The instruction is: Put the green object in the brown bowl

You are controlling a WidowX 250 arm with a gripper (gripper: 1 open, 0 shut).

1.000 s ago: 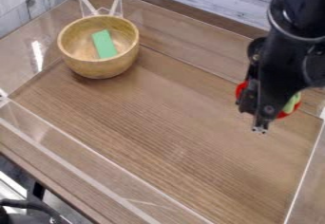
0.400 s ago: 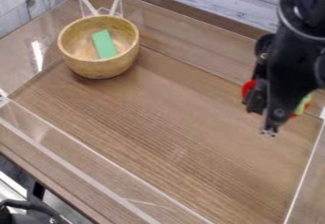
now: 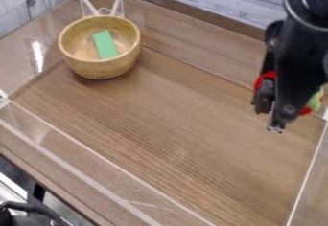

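Note:
A flat green object lies inside the brown bowl, a round light wooden bowl at the back left of the table. My gripper hangs at the far right, well away from the bowl, its dark fingers pointing down over the wood. A red and green object shows between the fingers. The view is too coarse to tell how far apart the jaws stand.
Clear plastic walls fence the wooden tabletop on all sides. A red and green object is held in my gripper. The black arm rises at the right edge.
The arm has drifted to the right toward the table's right edge. The green object and the bowl have not moved.

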